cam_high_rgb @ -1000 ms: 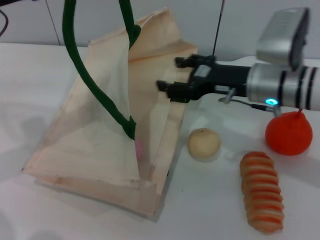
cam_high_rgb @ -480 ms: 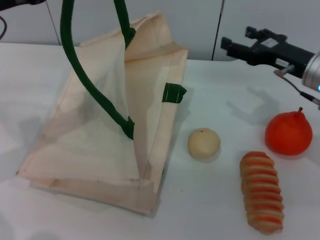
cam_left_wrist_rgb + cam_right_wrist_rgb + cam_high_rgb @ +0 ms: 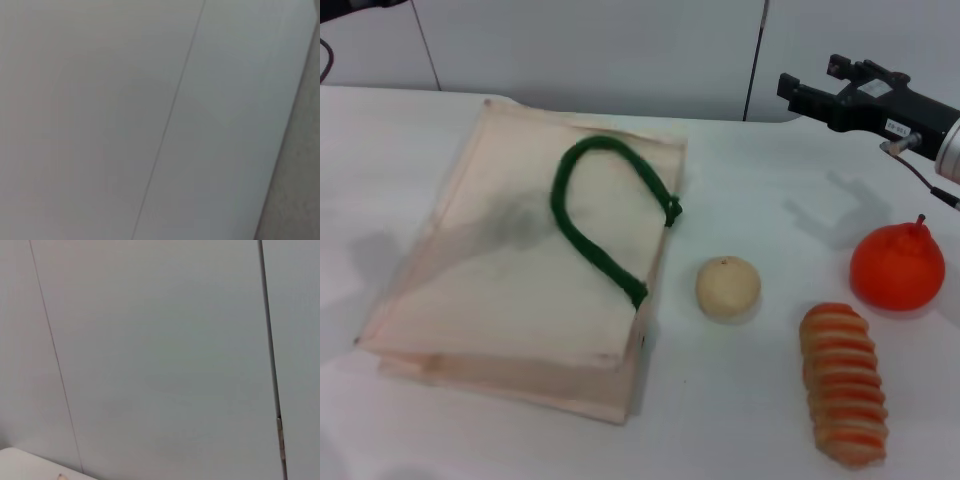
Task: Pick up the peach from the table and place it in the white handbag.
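Head view shows the white handbag (image 3: 510, 270) lying flat on the desk (image 3: 740, 400), no peach visible, probably already inside, and the right gripper (image 3: 802, 93), fingers apart, empty above.

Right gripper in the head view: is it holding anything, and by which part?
Nothing. The right gripper hangs open and empty in the air at the table's far right, apart from the white handbag lying flat. The left gripper is out of view.
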Action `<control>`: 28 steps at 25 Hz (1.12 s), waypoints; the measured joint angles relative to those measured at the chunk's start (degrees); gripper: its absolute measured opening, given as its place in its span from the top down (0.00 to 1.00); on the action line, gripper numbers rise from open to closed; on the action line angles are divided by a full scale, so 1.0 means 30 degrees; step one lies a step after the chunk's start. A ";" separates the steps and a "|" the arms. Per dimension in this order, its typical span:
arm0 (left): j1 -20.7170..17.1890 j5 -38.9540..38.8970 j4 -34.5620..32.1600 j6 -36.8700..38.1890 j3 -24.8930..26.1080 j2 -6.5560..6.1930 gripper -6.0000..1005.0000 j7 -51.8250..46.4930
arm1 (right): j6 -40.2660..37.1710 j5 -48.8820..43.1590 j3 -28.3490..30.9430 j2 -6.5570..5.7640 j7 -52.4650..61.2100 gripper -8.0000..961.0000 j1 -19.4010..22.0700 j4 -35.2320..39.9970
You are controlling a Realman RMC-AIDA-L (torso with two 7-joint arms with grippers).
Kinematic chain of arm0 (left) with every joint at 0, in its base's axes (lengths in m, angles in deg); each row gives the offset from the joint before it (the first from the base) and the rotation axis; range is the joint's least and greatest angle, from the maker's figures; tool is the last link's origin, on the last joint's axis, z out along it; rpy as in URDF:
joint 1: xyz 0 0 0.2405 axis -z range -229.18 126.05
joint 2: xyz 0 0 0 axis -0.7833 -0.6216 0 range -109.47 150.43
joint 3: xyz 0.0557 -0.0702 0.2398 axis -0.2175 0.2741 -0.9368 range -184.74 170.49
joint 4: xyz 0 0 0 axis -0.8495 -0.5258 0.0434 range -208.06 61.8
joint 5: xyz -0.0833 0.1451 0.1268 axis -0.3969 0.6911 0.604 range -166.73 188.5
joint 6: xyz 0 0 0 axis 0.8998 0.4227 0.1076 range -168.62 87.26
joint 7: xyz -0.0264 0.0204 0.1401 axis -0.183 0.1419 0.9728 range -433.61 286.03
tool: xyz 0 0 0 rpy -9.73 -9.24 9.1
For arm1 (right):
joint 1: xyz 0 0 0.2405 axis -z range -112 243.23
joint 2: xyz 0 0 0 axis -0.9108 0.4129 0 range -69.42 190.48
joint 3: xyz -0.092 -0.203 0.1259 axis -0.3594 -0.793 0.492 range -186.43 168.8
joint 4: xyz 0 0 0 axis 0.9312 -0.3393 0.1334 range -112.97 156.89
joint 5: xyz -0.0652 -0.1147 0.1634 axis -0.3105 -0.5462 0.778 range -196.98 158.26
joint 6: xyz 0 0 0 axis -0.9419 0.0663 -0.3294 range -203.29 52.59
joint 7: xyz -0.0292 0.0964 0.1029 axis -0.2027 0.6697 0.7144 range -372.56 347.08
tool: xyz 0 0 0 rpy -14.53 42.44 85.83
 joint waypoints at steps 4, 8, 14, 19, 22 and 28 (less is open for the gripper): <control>0.0042 0.0324 0.0002 -0.0490 0.0000 0.0003 0.52 -0.0294 | -0.0013 0.0008 0.0011 0.0000 -0.0005 0.07 0.0007 0.0000; 0.0101 0.0452 0.0015 -0.0692 -0.0001 0.0021 0.45 -0.0354 | -0.0050 0.0016 0.0038 0.0000 -0.0005 0.07 0.0008 0.0000; -0.0361 -0.2053 -0.0092 -0.1228 0.0001 0.0715 0.33 0.0789 | -0.0494 0.0046 0.0295 0.0067 -0.0377 0.07 0.0031 -0.0025; -0.1388 -0.5461 -0.0299 -0.2347 0.0014 0.2460 0.24 0.5204 | -0.0130 0.0923 0.1118 0.0105 -0.2405 0.07 0.0149 -0.0957; -0.2241 -0.7551 -0.1229 -0.2671 0.0088 0.3338 0.22 1.0019 | 0.0154 0.2970 0.1211 0.0155 -0.4514 0.07 0.0152 -0.1899; -0.4054 -1.1482 -0.8154 -0.4026 0.0721 0.3472 0.23 2.0033 | 0.0954 0.8224 0.1222 0.0269 -0.9577 0.07 0.0258 -0.4177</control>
